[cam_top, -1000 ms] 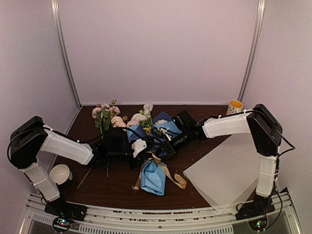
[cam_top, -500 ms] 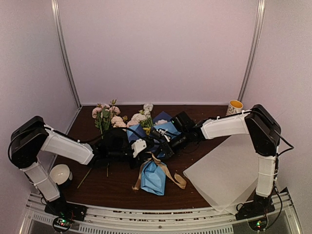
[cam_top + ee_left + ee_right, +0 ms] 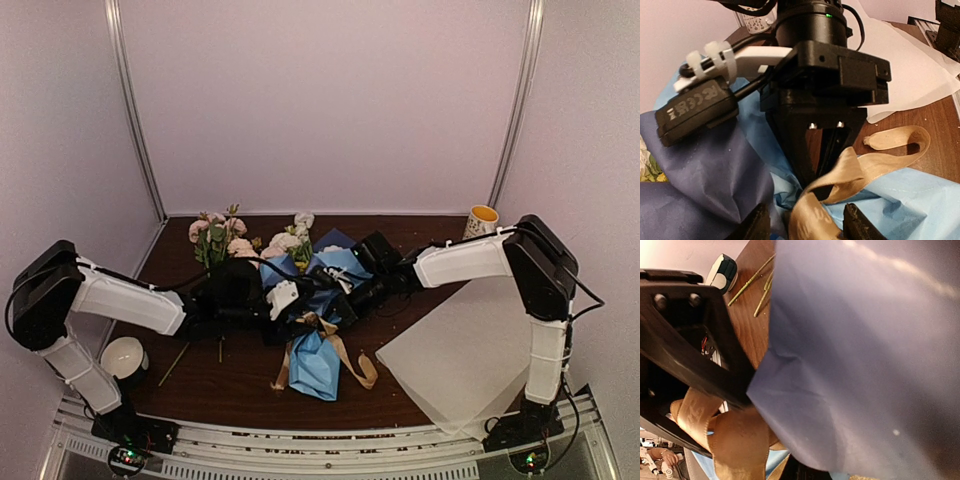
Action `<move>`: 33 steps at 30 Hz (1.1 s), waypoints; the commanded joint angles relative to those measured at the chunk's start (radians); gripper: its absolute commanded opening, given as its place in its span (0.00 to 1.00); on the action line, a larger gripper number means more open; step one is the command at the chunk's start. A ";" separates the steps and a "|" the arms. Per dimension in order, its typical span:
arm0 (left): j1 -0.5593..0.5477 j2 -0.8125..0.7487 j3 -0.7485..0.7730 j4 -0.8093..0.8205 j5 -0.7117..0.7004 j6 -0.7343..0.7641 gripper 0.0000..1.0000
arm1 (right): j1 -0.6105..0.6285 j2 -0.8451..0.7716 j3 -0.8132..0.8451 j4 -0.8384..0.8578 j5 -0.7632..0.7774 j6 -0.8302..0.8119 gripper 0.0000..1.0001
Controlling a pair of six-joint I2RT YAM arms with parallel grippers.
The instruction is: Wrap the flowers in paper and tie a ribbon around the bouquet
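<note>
1. The ribbon (image 3: 890, 142) is pinched in the clenched right gripper (image 3: 824, 176), just over the bouquet (image 3: 318, 362) lying mid-worktop (image 3: 230, 385).
2. The ribbon is straddled by the released left gripper (image 3: 807, 225); slack should be drawn slowly so the bouquet is not dragged.

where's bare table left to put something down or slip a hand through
Bare table: the near strip between the white bowl and the bouquet, and the far side behind the right arm, beside the yellow cup. Crowded: mid-table, where left gripper and right gripper meet over the ribbon, and the loose flowers far left.
</note>
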 commanded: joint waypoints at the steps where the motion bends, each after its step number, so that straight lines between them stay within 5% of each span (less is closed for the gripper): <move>1: 0.007 -0.106 -0.035 -0.043 -0.049 -0.025 0.57 | -0.004 -0.064 -0.020 0.009 0.038 0.003 0.00; 8: 0.008 -0.182 -0.088 -0.058 -0.065 -0.030 0.63 | -0.003 -0.068 -0.018 -0.001 0.043 0.000 0.00; 12: 0.008 -0.168 -0.057 -0.099 -0.051 -0.019 0.47 | -0.003 -0.072 -0.018 -0.003 0.048 -0.001 0.00; 18: 0.017 -0.132 -0.045 -0.143 -0.095 0.001 0.47 | -0.001 -0.082 -0.026 -0.003 0.055 0.001 0.00; 23: 0.023 -0.101 -0.023 -0.138 -0.113 0.003 0.33 | -0.003 -0.090 -0.034 -0.004 0.058 0.001 0.00; 33: 0.031 -0.051 -0.004 -0.139 -0.070 0.055 0.54 | -0.003 -0.093 -0.042 0.003 0.053 0.006 0.00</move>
